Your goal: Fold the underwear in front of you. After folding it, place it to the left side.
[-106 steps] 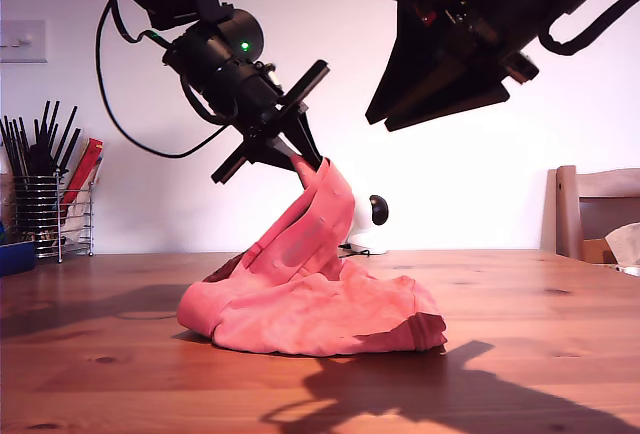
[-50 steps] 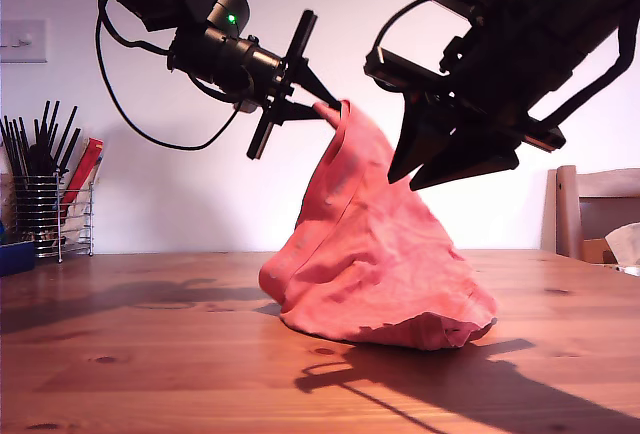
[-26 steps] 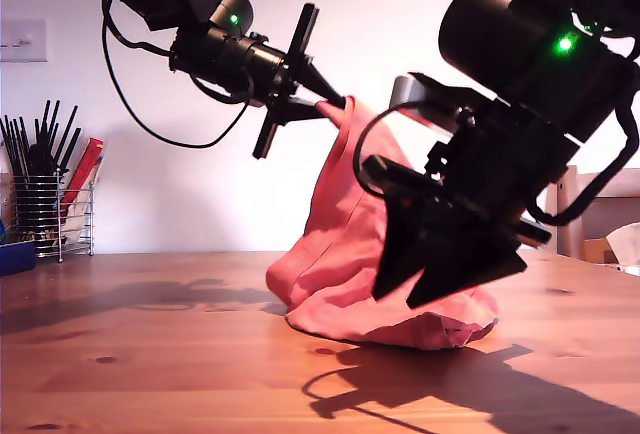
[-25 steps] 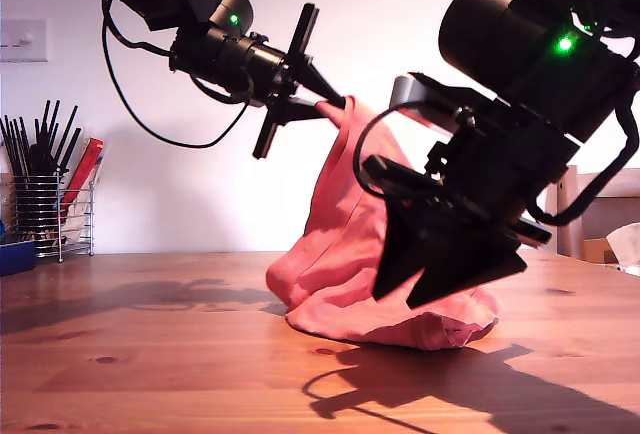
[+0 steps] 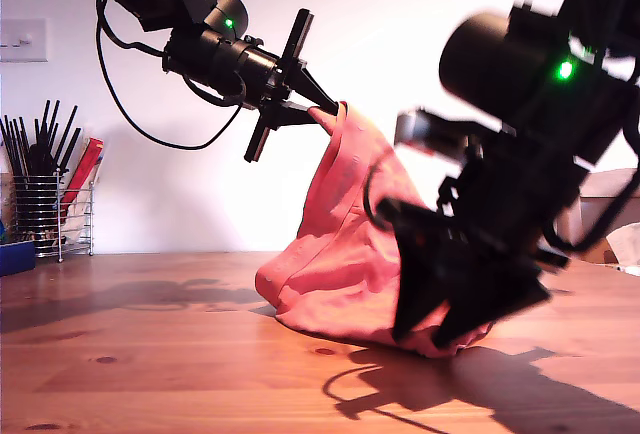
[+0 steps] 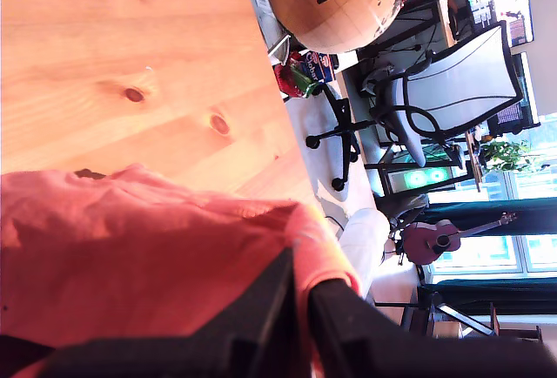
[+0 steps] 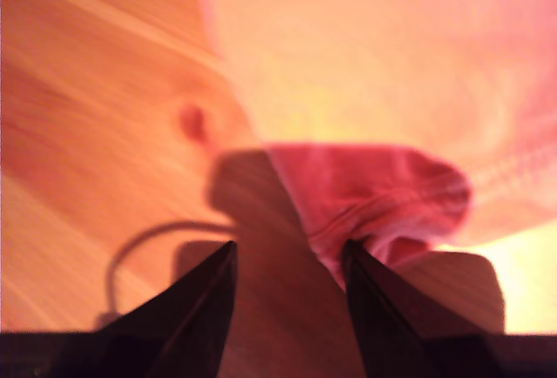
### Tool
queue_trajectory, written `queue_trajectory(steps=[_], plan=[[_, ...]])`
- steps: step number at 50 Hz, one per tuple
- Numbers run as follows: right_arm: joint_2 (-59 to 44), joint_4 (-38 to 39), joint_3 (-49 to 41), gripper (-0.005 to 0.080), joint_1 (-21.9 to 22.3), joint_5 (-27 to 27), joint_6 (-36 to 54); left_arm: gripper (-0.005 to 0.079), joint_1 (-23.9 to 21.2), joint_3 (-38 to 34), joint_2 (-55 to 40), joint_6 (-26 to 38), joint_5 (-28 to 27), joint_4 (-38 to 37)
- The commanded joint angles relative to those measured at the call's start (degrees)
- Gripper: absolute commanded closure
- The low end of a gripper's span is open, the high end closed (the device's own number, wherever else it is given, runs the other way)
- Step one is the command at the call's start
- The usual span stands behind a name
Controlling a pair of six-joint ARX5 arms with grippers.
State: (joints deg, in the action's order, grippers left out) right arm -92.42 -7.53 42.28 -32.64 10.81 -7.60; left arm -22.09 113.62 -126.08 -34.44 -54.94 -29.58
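The coral-red underwear (image 5: 345, 254) hangs in a tall peak, its lower part bunched on the wooden table (image 5: 150, 354). My first gripper (image 5: 318, 112) is shut on its top edge, well above the table; the first wrist view shows the cloth (image 6: 130, 247) pinched between the black fingers (image 6: 300, 269). My second gripper (image 5: 445, 334) is low at the heap's side toward the exterior view's right, blurred. In the second wrist view it (image 7: 287, 256) stands open just above the table, with a folded hem (image 7: 374, 195) of the underwear right ahead of its fingertips and nothing between them.
A wire rack of black utensils with a flat red item (image 5: 45, 199) and a blue object (image 5: 15, 254) stand at the exterior view's far left. A wooden chair (image 5: 600, 189) is at its right. The table's edge (image 6: 287, 125) runs beyond the cloth.
My second gripper came down from high above to the table beside the underwear's lower hem. My first gripper raised the cloth into a peak and has since held it nearly still.
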Motion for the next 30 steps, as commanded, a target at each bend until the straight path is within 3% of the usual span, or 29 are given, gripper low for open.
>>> queue_trajectory(steps=[1, 16, 30], plan=[[0.09, -0.85, 1.86, 0.0391, 0.22, -0.83, 0.11, 0.0764, 0.02, 0.09, -0.24, 0.46, -0.02, 0.46], [0.09, -10.67, 9.42, 0.0361, 0.57, -0.92, 0.2, 0.0764, 0.02, 0.09, -0.24, 1.14, 0.61, 0.46], [-0.37, -15.72, 9.7, 0.0361, 2.64, -2.97, 0.61, 0.0764, 0.02, 0.09, -0.24, 1.14, 0.59, 0.44]])
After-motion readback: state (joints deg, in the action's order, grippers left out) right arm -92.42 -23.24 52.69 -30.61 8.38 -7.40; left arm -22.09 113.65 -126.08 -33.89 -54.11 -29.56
